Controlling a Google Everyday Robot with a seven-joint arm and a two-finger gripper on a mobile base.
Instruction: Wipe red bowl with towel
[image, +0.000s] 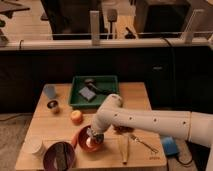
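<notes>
The red bowl (84, 138) sits near the front of the wooden table (140, 95), right of the larger purple bowl (59, 155). My gripper (94, 135) hangs over the red bowl's inside, at its right part, at the end of the white arm (150, 120) that reaches in from the right. A greyish bundle at the gripper's tip seems to be the towel (93, 138), pressed into the bowl.
A green tray (75, 95) with dark items stands at the back centre. An orange fruit (76, 117) lies behind the red bowl. A blue cup (49, 91), a small can (53, 105) and a white cup (34, 147) stand left. Wooden utensils (125, 149) and a fork (142, 142) lie right.
</notes>
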